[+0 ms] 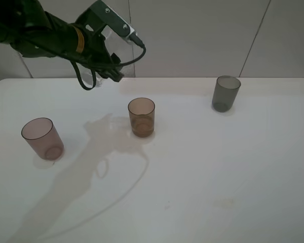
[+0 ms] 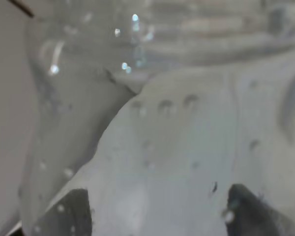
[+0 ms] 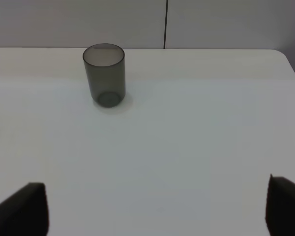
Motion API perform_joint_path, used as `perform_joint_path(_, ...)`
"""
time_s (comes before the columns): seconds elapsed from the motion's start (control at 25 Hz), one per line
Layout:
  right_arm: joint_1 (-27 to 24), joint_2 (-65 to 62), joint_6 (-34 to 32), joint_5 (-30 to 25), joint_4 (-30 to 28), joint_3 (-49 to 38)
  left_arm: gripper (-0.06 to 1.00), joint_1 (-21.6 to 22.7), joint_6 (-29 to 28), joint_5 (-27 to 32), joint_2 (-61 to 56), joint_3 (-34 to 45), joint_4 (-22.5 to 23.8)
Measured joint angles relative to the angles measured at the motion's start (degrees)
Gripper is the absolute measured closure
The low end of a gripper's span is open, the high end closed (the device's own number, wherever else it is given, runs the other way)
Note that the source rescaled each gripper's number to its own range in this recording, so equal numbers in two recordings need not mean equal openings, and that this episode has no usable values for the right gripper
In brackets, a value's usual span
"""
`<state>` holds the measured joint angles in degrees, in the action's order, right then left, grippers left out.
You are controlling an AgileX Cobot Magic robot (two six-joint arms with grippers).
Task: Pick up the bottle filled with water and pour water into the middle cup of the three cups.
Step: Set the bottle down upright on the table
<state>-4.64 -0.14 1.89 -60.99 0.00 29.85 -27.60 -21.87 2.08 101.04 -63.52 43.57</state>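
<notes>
The clear plastic bottle [image 2: 152,147] is held aloft in the left gripper [image 1: 107,71], whose jaws are clamped on its body. In the left wrist view the droplet-beaded plastic fills the frame between the two dark fingertips [image 2: 73,214]. From the high camera the bottle is seen towards the back of the bench [image 1: 218,167], left of and behind the amber middle cup [image 1: 141,117], and well above it. Its mouth is no longer over that cup's rim.

The right gripper [image 3: 152,206] hangs with its jaws wide apart and nothing between them. The smoky grey cup [image 3: 104,73] lies well ahead of it.

The step in hand is judged to be setting the bottle back down after the pour. The bottle should be brought upright and lowered to the table behind and left of the amber cup. It should then be stood on the table and released. The pinkish mauve cup [image 1: 42,138] on the left stands well apart and should be left alone. A darker band shows low in the amber cup. Whether that is water cannot be told.
</notes>
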Motion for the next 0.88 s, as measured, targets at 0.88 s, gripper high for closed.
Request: perform_joint_path(0.88,0.0,0.0,0.0,0.0,0.0,0.0,0.93,7.6,25.1,-41.6,16.5,8.9,-40.3)
